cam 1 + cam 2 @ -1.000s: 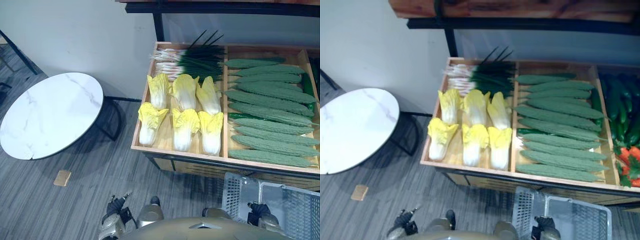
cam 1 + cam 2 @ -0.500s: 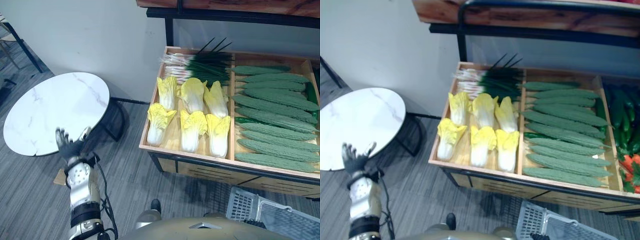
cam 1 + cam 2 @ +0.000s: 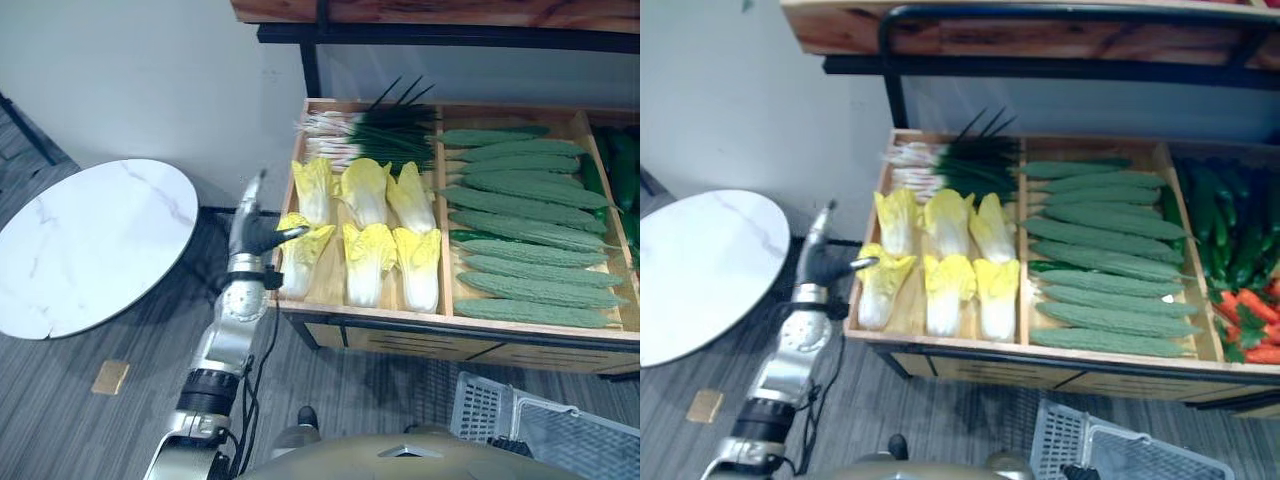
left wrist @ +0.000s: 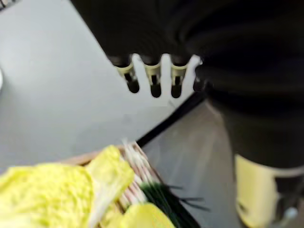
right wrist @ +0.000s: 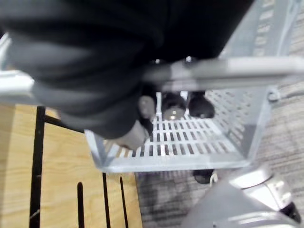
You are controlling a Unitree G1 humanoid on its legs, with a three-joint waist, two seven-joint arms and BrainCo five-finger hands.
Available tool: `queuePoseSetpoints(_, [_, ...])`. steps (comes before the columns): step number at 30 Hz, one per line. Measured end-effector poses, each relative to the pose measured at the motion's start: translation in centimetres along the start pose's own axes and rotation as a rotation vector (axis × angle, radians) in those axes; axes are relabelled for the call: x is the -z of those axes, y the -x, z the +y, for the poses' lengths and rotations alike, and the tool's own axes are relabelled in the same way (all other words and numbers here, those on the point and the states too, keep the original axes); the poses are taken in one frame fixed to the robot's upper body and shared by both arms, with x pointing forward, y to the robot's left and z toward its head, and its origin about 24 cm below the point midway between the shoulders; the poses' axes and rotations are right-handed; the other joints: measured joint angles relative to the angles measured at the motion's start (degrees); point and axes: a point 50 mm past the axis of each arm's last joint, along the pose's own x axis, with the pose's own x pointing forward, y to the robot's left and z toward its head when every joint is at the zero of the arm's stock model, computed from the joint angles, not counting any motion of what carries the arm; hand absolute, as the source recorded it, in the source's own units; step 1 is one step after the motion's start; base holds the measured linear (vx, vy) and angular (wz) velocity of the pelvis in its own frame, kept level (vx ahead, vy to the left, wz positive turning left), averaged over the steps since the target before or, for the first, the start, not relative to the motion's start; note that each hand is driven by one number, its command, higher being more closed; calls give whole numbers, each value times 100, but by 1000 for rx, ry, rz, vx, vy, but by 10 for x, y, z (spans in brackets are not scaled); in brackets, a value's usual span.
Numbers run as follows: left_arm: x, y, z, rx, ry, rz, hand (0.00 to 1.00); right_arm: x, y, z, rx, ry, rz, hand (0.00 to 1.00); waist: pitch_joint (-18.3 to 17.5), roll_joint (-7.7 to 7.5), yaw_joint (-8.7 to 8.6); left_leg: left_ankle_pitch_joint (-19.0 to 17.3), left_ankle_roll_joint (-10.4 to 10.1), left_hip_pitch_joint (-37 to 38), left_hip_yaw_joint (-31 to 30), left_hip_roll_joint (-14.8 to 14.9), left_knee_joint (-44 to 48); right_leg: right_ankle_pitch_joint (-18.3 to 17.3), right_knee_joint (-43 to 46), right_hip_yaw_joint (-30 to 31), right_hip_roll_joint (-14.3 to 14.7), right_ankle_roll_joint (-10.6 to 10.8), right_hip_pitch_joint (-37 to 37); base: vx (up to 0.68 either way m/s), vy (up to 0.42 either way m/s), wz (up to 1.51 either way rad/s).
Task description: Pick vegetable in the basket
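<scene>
hovering beside the front-left cabbage (image 3: 301,252), left hand (image 3: 252,234) is showing spread fingers, right hand (image 5: 174,105) is curling round the basket handle (image 5: 229,71).

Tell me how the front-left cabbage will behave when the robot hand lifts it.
The cabbage looks long and tapered with ruffled yellow leaf tips, so it may sag or tip if gripped at the leafy end. Its smooth white base likely offers the left robot hand a firmer hold.
</scene>
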Motion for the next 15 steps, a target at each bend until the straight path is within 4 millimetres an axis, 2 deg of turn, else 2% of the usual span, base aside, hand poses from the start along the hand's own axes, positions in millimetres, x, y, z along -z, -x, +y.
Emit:
queuePoseSetpoints(5, [-4, -13, -30, 171, -112, -15, 0, -6, -1, 2, -4, -3, -13, 100, 26, 31, -158, -21, -30, 3, 94, 70, 1, 33, -23, 86, 68, -19, -43, 0, -20, -11])
queuePoseSetpoints(7, [-7, -18, -37, 204, -151, -32, 0, -10, -2, 2, -4, -4, -22, 100, 74, 64, -166, -23, -33, -2, 180, 96, 1, 53, -17, 164, 92, -29, -103, -14, -15, -20])
queuePoseSetpoints(11, [-9, -33, -43, 236, -223, -28, 0, -27, -5, 3, 1, -7, -64, 100, 277, 194, -260, -15, -42, -111, 311, 108, 2, 104, -1, 295, 106, -7, -305, -26, -5, -18])
queuePoseSetpoints(15, [-5, -42, -45, 248, -280, 8, 0, -38, -7, 1, 24, -36, -83, 100, 377, 225, -334, -1, -51, -210, 366, 101, 31, 115, 34, 366, 105, 3, -422, 43, 2, -10])
